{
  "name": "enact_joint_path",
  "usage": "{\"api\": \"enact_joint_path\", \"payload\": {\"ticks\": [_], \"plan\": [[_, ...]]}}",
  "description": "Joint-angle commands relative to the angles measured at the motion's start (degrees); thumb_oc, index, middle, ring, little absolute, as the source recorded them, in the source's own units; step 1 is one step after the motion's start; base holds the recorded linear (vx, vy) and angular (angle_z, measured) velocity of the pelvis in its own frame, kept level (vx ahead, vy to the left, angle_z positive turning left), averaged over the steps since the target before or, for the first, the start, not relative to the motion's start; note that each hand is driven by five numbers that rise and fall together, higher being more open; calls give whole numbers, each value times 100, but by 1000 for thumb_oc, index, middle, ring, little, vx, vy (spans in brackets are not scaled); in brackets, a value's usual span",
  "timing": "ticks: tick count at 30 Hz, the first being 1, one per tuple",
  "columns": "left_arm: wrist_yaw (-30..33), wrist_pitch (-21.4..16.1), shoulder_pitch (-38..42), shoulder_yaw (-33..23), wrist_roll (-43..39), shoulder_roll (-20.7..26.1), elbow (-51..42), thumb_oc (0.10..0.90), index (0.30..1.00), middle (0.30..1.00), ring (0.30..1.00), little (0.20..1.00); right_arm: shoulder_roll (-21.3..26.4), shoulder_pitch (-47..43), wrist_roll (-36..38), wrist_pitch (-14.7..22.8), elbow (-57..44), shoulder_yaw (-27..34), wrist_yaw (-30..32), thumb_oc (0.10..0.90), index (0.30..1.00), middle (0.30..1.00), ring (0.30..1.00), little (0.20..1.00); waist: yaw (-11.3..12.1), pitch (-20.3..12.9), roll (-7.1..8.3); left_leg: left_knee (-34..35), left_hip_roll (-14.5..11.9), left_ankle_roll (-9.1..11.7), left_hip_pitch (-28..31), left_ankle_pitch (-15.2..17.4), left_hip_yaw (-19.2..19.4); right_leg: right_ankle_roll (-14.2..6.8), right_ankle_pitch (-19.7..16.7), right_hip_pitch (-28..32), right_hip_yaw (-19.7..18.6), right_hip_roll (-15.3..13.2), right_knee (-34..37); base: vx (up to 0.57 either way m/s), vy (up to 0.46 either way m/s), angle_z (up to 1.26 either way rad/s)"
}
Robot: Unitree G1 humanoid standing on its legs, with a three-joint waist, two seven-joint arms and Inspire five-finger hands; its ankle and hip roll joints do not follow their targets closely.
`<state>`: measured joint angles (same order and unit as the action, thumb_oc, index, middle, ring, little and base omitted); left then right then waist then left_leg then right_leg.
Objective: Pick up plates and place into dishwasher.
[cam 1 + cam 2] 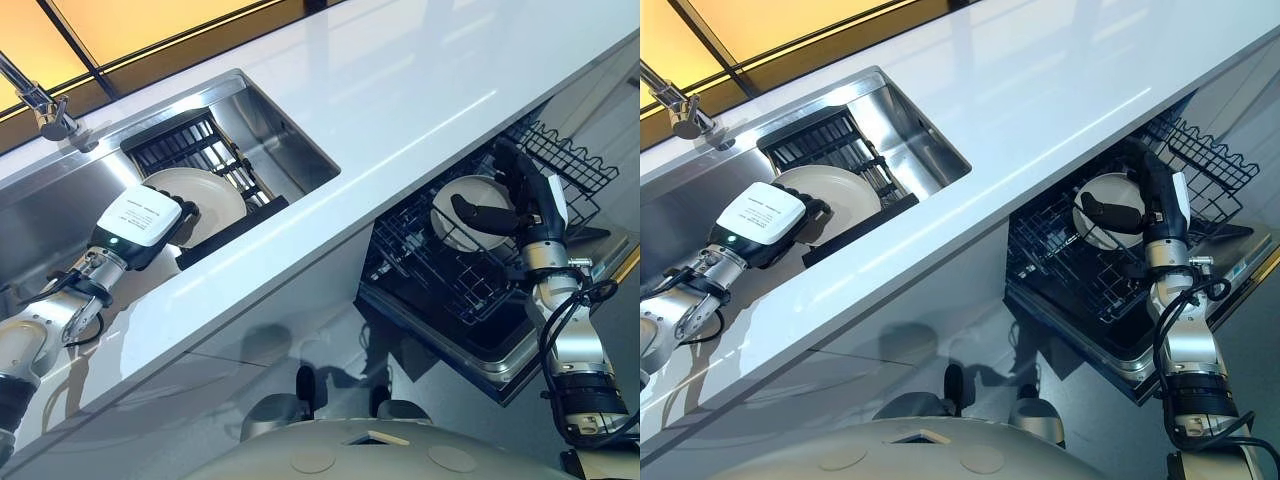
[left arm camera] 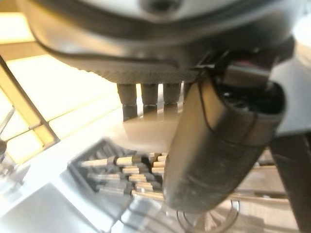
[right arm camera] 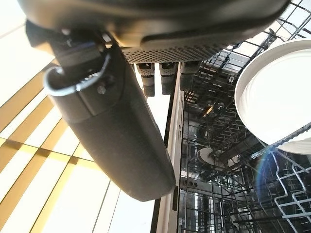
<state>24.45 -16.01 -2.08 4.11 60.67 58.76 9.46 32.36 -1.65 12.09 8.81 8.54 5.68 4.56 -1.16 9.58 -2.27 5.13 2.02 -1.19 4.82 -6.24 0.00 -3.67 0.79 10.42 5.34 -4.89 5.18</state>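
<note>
While the glossy white bench (image 1: 400, 90) runs slantwise across the head views, the steel sink (image 1: 290, 130) sunk into it holds a black slotted rack (image 1: 190, 140). A round, cream-coloured plate (image 1: 215, 195) stands on edge in that rack, tilted against its bars. The left hand (image 1: 150, 225), its back capped in a white cover, is at the plate's near side; its dark fingers (image 2: 148, 94) reach over the plate's upper rim and the thick thumb (image 2: 214, 150) lies across the face, and the hand is closing on the plate. A chrome tap (image 1: 40, 105) rises at the sink's far corner.

Below the bench edge, a dark wire basket (image 1: 560, 160) stands pulled out of the dishwasher. A second round white plate (image 1: 1105, 215), with a smooth raised rim, sits upright among the wires. The right hand (image 1: 1150, 205) hangs just beside it, fingers straight and released, thumb across the plate's front; the wrist view shows a gap between hand and plate.
</note>
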Motion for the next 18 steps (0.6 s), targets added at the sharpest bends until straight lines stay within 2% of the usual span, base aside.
{"api": "enact_joint_path", "payload": {"ticks": [1,5,7,9,12,15,18], "plan": [[472,365,680,-543,0,213,15,100,300,300,300,200,345,-376,224,530,-802,241,92,800,900,900,900,900,-11,-511,-168,-13,159,-133,357,1019,157,-30,640,-483,189,452,-737,0,0,0],[631,418,421,-1141,-25,474,-155,100,300,300,300,200,390,-331,202,608,-965,438,208,800,900,900,900,900,18,-553,-197,-13,144,-120,321,974,182,-14,594,-517,195,452,-717,-19,-7,-4],[659,414,210,-1519,-92,590,-308,100,300,300,300,200,444,-288,-287,840,-1073,571,516,800,900,900,900,900,36,-575,-211,-13,143,-118,345,1021,177,-14,645,-486,193,451,-706,-24,-13,-7],[865,502,-28,-2023,-250,651,-505,100,300,300,300,200,637,-296,-1331,1098,-1316,811,1239,800,900,900,900,900,66,-598,-237,-13,138,-106,320,979,182,3,604,-490,205,458,-682,-59,-19,-8],[1006,507,-201,-2519,-435,624,-733,100,300,300,300,200,851,-340,-1809,1129,-1600,1071,1546,800,900,900,900,900,107,-651,-248,-13,135,-90,307,987,184,10,606,-479,206,461,-654,-34,-16,1],[1080,417,-301,-2850,-647,546,-872,100,300,300,300,200,936,-368,-1638,1145,-1806,1206,1367,800,900,900,900,900,118,-680,-247,-13,131,-76,307,999,187,11,618,-479,203,466,-661,-10,-5,0],[1117,97,-370,-3195,-907,312,-1308,100,300,300,300,200,931,-355,-903,1219,-2244,1269,498,800,900,900,900,900,134,-725,-230,-13,125,-51,298,1001,175,16,639,-480,225,464,-677,-42,-23,3]]}}
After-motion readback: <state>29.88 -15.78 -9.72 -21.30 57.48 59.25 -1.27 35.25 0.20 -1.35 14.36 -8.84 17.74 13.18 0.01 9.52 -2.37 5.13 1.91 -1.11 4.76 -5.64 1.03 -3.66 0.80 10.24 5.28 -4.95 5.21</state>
